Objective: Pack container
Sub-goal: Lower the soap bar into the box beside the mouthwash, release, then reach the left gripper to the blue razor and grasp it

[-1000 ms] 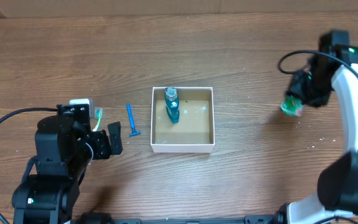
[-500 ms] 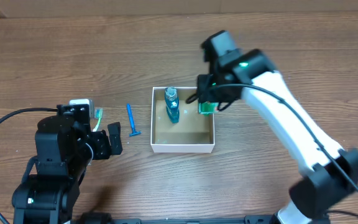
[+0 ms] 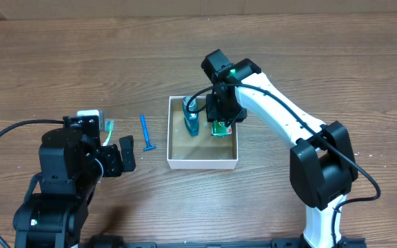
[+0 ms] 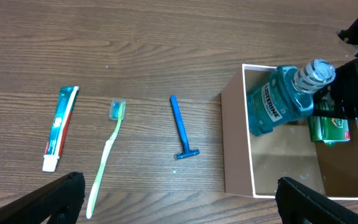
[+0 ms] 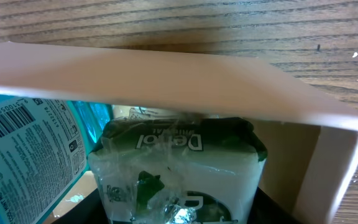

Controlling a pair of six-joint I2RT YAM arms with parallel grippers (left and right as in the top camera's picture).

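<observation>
The container [image 3: 203, 163] is a square white-walled box with a tan floor at the table's middle; it also shows in the left wrist view [image 4: 238, 149] and the right wrist view [image 5: 166, 74]. A teal mouthwash bottle [image 3: 191, 117] lies inside it. My right gripper [image 3: 220, 124] is shut on a green-and-white wrapped soap bar [image 5: 179, 168] and holds it inside the container, right of the bottle [image 5: 23, 143]. The soap also shows in the left wrist view [image 4: 329, 129]. My left gripper [image 4: 179, 199] is open and empty, left of the container.
On the wood left of the container lie a blue razor [image 3: 145, 132], a green toothbrush [image 4: 107, 149] and a toothpaste tube [image 4: 59, 127]. The left arm base [image 3: 60, 179] stands at the front left.
My right arm swung from the far right to over the container with the soap, then lowered it inside beside the mouthwash bottle. The left arm has not moved.
</observation>
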